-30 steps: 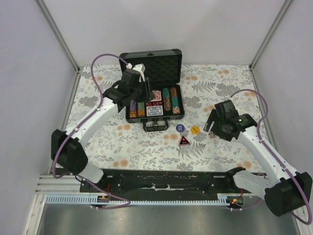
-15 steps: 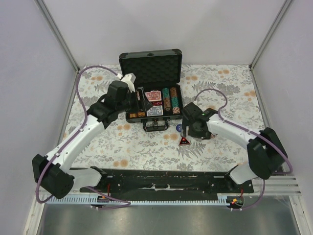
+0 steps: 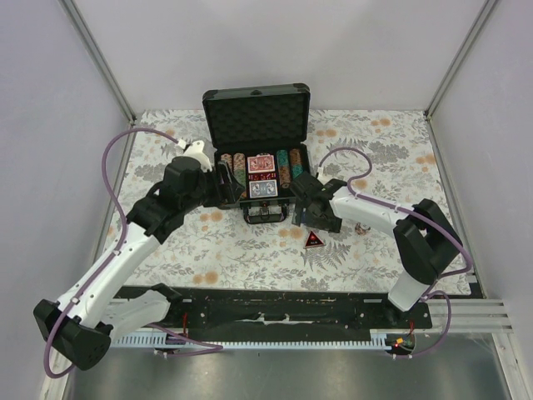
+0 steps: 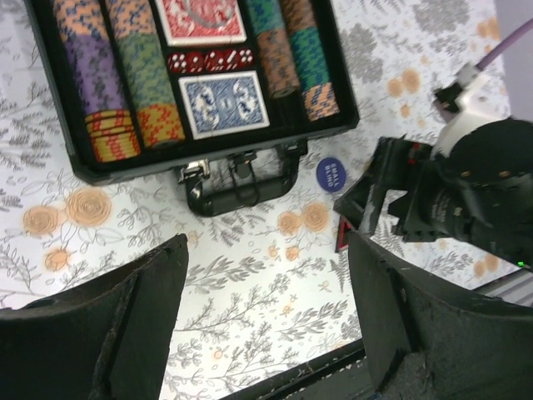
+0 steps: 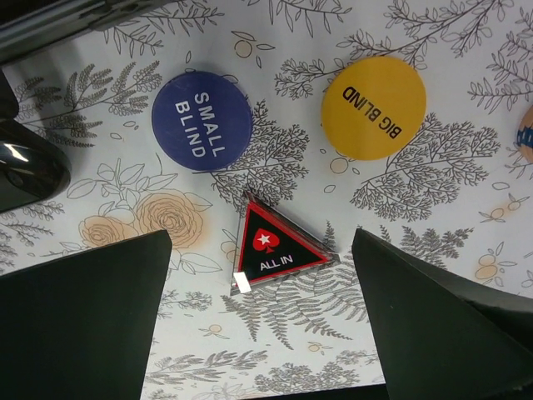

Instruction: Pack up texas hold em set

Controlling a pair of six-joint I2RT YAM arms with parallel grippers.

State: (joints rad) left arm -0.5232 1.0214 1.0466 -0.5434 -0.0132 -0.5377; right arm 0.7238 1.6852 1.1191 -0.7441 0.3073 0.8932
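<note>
Three loose markers are being hovered over beside the open briefcase (image 3: 256, 107).

One blue small-blind button (image 5: 202, 120), one yellow big-blind button (image 5: 374, 107) and one triangular all-in marker (image 5: 275, 248) are being left on the table (image 3: 375, 150) just to the right of the handle (image 4: 241, 187). The right gripper (image 3: 308, 212) is being held spread wide and empty above the triangle, probably so that it can be taken first. The left gripper (image 3: 225, 177), likewise open with nothing in it, is being kept at the briefcase's left edge, clear of the contents. Four rows of poker chips (image 4: 146, 83), one red deck (image 4: 202, 18), one blue deck (image 4: 225, 102) and one row of red dice (image 4: 210, 60) are being stored inside.
</note>
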